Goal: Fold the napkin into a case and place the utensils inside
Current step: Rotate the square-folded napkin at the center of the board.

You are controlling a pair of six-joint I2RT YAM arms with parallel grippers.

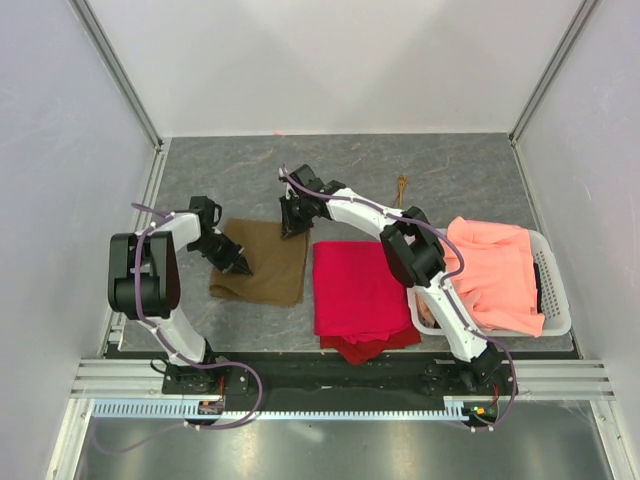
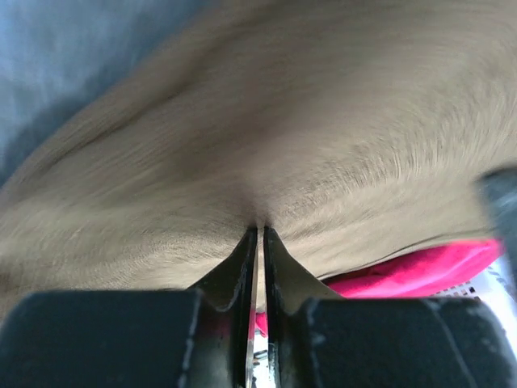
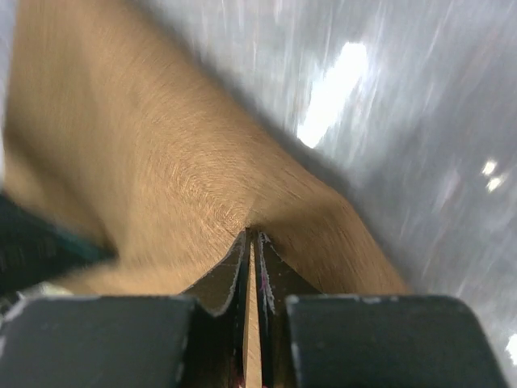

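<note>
The olive-brown napkin (image 1: pixel 262 268) lies on the grey table, left of centre, with no case shape to it that I can make out. My left gripper (image 1: pixel 241 265) sits over its left half. In the left wrist view the left gripper (image 2: pixel 259 228) is shut, pinching a pucker of the napkin (image 2: pixel 283 121) at its tips. My right gripper (image 1: pixel 292 229) is at the napkin's far right corner. In the right wrist view the right gripper (image 3: pixel 252 233) is shut on the napkin (image 3: pixel 161 162), with fabric showing between the jaws. The gold utensils (image 1: pixel 402 188) lie apart, further back and to the right.
A bright red cloth (image 1: pixel 355 290) lies just right of the napkin and shows under it in the left wrist view (image 2: pixel 420 271). A white basket (image 1: pixel 556 295) at the right holds a salmon-orange cloth (image 1: pixel 495 275). Walls enclose the table on three sides.
</note>
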